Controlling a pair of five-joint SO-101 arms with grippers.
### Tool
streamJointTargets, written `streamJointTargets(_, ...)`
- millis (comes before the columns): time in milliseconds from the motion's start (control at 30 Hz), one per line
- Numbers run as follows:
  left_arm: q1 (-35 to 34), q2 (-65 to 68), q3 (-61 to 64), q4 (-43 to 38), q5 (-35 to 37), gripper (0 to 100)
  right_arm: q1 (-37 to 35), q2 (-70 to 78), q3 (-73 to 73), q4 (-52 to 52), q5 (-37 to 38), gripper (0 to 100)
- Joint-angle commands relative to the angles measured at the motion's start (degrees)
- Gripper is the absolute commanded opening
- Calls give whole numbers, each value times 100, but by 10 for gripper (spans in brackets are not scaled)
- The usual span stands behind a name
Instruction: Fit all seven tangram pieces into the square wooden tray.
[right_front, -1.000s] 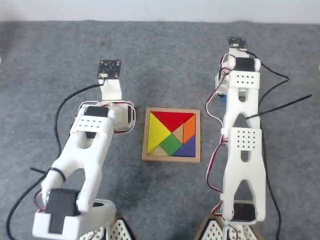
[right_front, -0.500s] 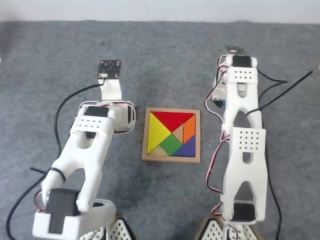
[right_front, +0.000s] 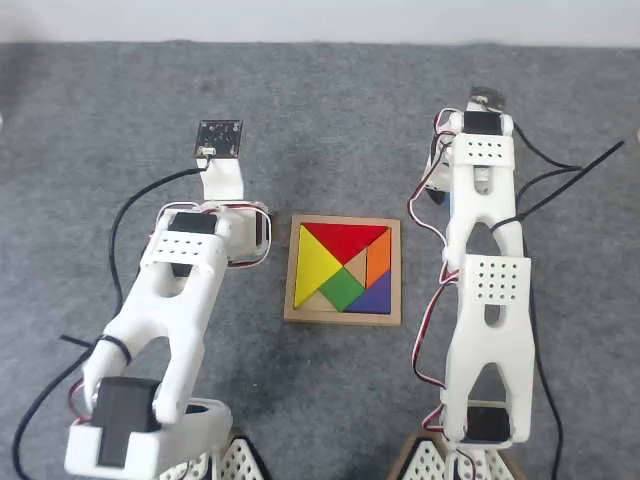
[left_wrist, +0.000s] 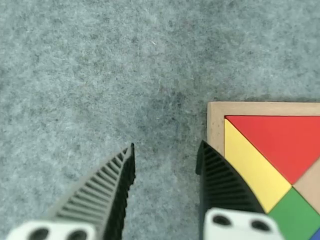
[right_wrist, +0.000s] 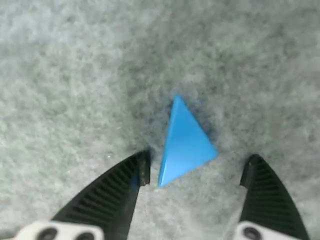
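Five coloured pieces lie flat inside the tray (right_front: 343, 318), which sits on the grey felt surface (right_front: 330, 120). The red triangle (right_front: 345, 240) fills the tray's far side. The yellow triangle (right_front: 315, 265) fills its left side, and the two meet edge to edge. The green square (right_front: 343, 288) sits at the tray's middle near the front. The orange parallelogram (right_front: 378, 262) runs along the tray's right wall. The purple triangle (right_front: 375, 297) takes the tray's front right corner. Two tan triangular patches show inside the tray, one at its centre and one at its front left. I cannot tell whether they are wooden pieces or bare tray bottom.

One blue triangle (right_wrist: 185, 142) lies outside the tray on the felt, under the right arm (right_front: 480, 200), off the tray's right side and about level with its far edge. The right gripper (right_wrist: 200, 156) is spread wide around this piece and does not grip it. The triangle lies between the fingers, much nearer one than the other, and I cannot tell if it touches that one.

The left arm (right_front: 185, 270) stands to the tray's left. The left gripper (left_wrist: 166, 147) is parted and empty. One finger is at the tray's far left corner, by the yellow triangle, and the other is over bare felt beside the tray.
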Motion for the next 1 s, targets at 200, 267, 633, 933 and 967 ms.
streamJointTargets(200,0,-255,-127,-70,-44,203,-57,-171,-35,-382,141,299)
streamJointTargets(267,0,-255,-127,-70,-44,203,-57,-171,-35,-382,237,287)
streamJointTargets(633,-9,-255,-127,-70,-44,203,-84,-171,0,-382,563,160)
streamJointTargets(933,-18,-255,-127,-70,-44,203,-101,-171,0,31,545,158)
streamJointTargets(967,-18,-255,-127,-70,-44,203,-101,-171,0,48,545,158)
